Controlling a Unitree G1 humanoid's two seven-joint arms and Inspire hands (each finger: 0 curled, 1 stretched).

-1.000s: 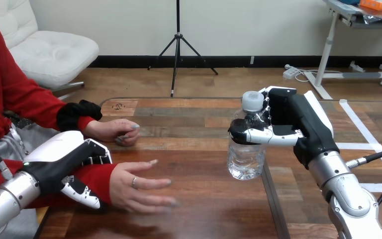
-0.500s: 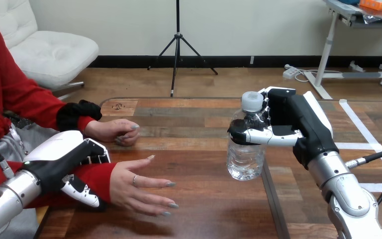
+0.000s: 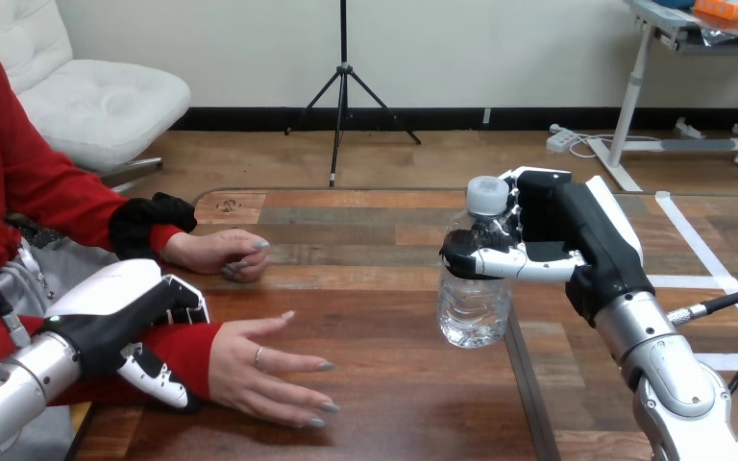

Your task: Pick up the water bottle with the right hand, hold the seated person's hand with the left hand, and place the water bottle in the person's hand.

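Bottle (image 3: 474, 307) of clear ribbed plastic, wooden table (image 3: 384, 288)

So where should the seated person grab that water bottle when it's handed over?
Probably the clear lower body of the water bottle, coming from the view's left. It is upright, and the right hand wraps its upper part from the right, just under the cap, leaving the lower half free. The person's nearer hand, open, lies on that left side.

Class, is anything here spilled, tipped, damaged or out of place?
Nothing stands out. The water bottle is upright and capped in the right hand; the left hand grips the person's wrist; the table looks dry.
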